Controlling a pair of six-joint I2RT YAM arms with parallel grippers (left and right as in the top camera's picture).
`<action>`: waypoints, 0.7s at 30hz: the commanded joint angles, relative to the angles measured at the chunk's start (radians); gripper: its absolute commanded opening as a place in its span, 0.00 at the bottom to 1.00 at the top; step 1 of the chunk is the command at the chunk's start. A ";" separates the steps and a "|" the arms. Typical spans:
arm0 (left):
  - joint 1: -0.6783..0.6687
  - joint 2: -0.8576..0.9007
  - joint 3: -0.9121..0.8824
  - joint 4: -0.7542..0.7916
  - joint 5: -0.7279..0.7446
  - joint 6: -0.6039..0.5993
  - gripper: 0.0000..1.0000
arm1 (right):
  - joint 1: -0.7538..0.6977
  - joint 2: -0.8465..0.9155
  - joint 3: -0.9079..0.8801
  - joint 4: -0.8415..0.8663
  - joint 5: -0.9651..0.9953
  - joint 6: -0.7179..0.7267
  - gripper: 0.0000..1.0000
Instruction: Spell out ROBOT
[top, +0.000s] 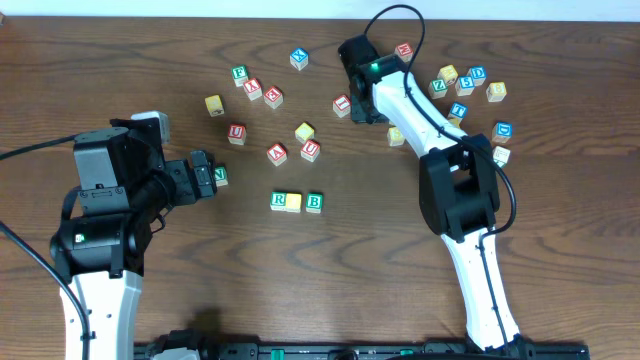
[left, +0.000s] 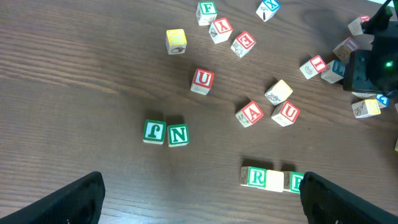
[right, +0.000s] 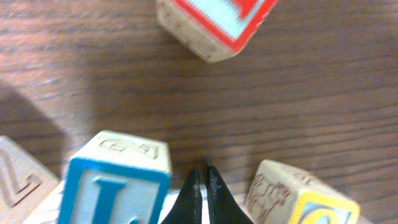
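Right wrist: right gripper pressed together, empty, tips between blue-lettered cube and yellow-faced cube. Left gripper spread wide. R, B row mid-table. Cubes likely light, rigid, smooth wood; pinch opposite flat sides.

The left arm had a rounded white lower link topped by bulky, box-shaped black housings. A small green light glowed on one of them, and thin black cables ran off to the side. The left end effector carried two broad, matte black fingers. The right arm was built alike: slender white links, a black joint block at mid-length, a second green lamp near the wrist and a looping black cord. The right end effector ended in thin, black, pointed tips.
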 joint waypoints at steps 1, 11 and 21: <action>0.004 -0.003 0.022 0.000 0.012 0.014 0.98 | 0.008 -0.045 0.005 -0.013 0.008 0.043 0.01; 0.004 -0.003 0.022 0.000 0.012 0.014 0.98 | -0.003 -0.063 0.005 -0.076 0.096 0.087 0.01; 0.004 -0.003 0.022 0.000 0.012 0.014 0.98 | -0.020 -0.066 0.005 -0.157 0.100 0.130 0.01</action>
